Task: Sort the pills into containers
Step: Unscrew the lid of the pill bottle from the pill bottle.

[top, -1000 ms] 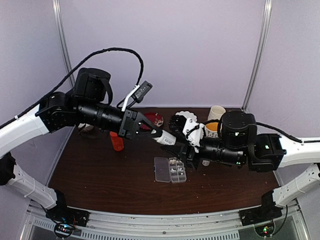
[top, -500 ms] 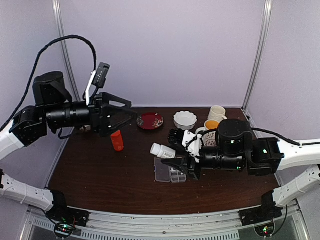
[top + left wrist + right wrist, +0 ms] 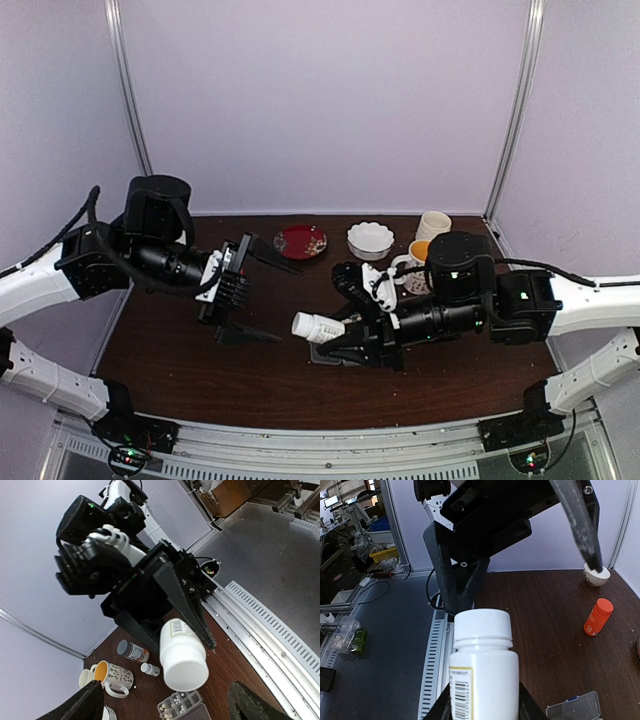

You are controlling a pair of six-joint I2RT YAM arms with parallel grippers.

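**A:** What are the right fingers (image 3: 187, 607) doing?

**B:** They're clamped on a white pill bottle (image 3: 312, 325). It's held on its side at the centre of the overhead frame, with its white cap on and pointing toward the other arm.

**A:** And the left fingers (image 3: 272, 257)?

**B:** Spread wide with nothing in them. They sit just left of the cap in the overhead frame, not touching it.

**A:** Where is the pill box?

**B:** The clear pill box (image 3: 194, 711) lies open on the dark surface (image 3: 180, 350), under the held bottle. From overhead the right arm hides most of it. The left wrist view shows it at lower centre.

**A:** Is anything in it?

**B:** Pills (image 3: 176, 701) show as whitish specks in several cells (image 3: 181, 698). They're too small to count.

**A:** So how far along is it?

**B:** Part way, I'd judge. Some cells are filled, but this bottle is still capped. The cap has to come off before anything goes in, and the wide left fingers look placed for that. An orange bottle (image 3: 597, 616) stands unopened on the surface. So do a grey-capped bottle (image 3: 132, 651) and a small white bottle (image 3: 150, 669), both beside the mug (image 3: 114, 676). Those probably remain to be done too.
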